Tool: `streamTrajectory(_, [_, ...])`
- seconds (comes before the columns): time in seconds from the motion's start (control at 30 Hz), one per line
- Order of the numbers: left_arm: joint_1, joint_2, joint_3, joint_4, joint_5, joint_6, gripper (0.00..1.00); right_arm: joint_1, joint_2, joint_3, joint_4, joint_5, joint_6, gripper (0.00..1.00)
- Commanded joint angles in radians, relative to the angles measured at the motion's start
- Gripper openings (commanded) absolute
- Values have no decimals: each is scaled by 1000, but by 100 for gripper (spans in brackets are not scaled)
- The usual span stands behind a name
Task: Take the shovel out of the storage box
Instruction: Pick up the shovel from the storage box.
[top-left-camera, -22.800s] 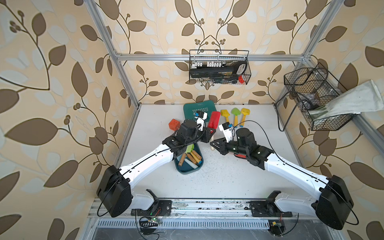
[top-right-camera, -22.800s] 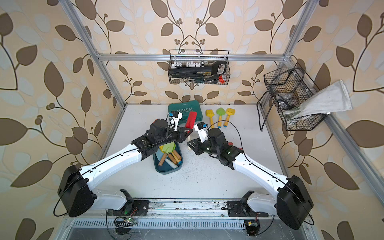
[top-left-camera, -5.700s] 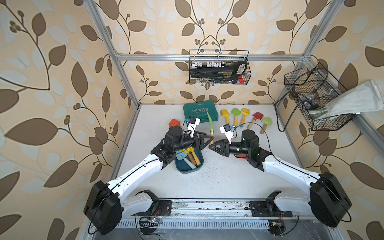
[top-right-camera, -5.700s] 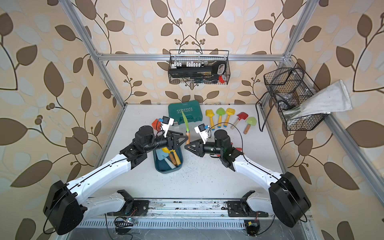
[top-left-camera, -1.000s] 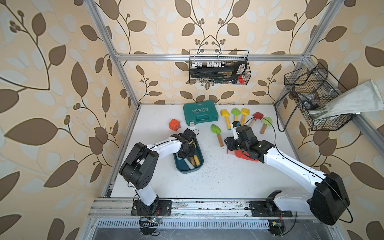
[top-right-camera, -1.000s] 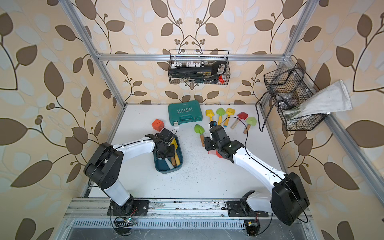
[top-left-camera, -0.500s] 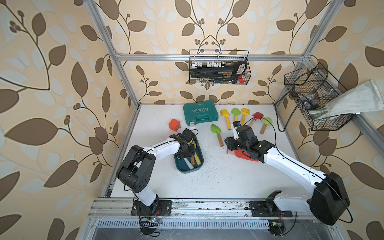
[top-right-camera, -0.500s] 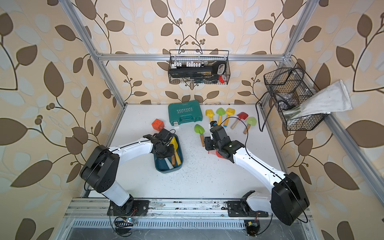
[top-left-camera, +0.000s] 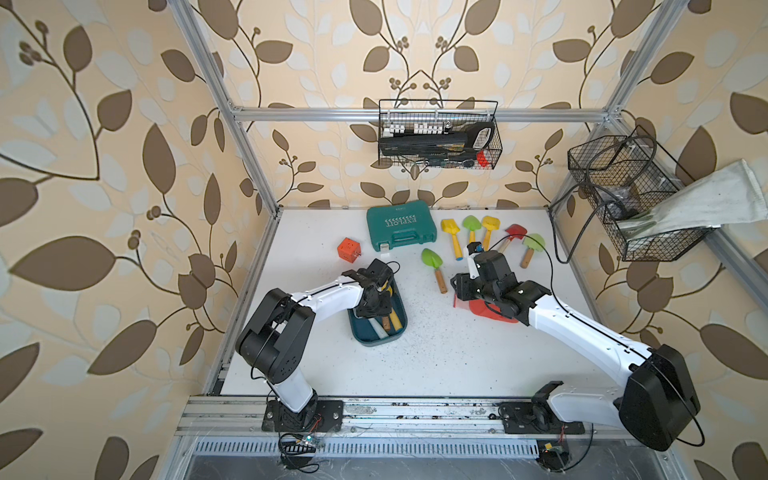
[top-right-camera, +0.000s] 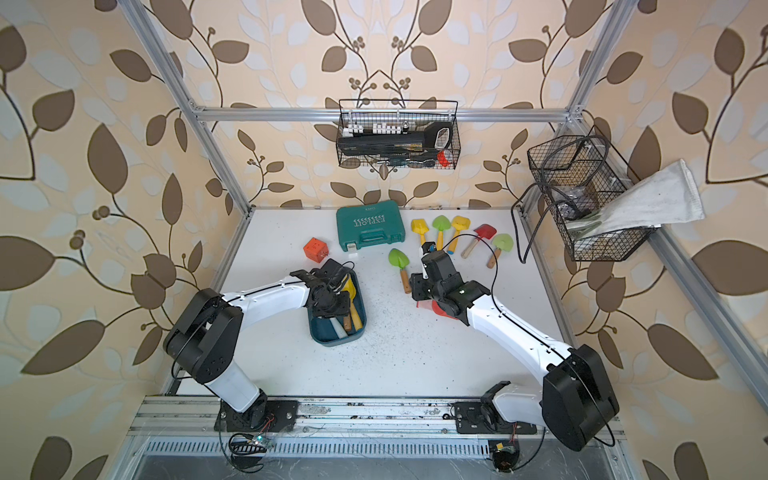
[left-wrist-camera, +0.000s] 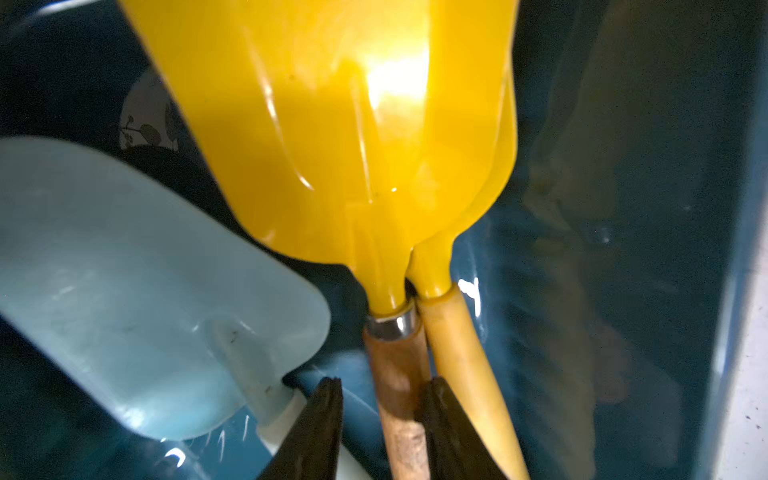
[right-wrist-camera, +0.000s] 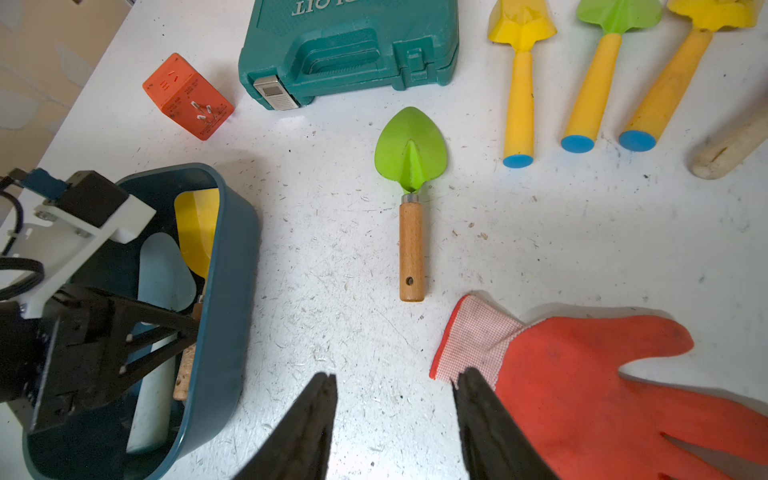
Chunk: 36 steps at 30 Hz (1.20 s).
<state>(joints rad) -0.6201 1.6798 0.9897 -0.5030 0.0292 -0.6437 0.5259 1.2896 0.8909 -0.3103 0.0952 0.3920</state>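
Left jaws are down inside the storage box, slightly open and straddling the wooden handle of the yellow shovel: one side touches it, the other shows a gap, so no clamp. That shovel lies in the box beside a second yellow one and a pale blue one. Right jaws are open and empty over the bench, next to the red glove.

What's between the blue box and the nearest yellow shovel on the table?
A green wooden-handled shovel, touching neither; shows in both top views and the right wrist view.
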Motion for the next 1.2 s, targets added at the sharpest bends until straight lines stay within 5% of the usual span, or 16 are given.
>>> streamTrajectory(0.0, [-17,43,30,-37,-25,12,36,-6,-16,-21,5,-15,7,50])
streamTrajectory(0.27, [-17,94,52,-53,-40,18,22,-14,-21,-23,10,-27,11,50])
streamTrajectory(0.63, [-17,-3,18,-47,-96,15,10,-15,-16,-26,13,-26,12,50])
streamTrajectory(1.17, [-17,-413,-187,175,-119,39,4,-12,-54,-62,82,-94,-2,48])
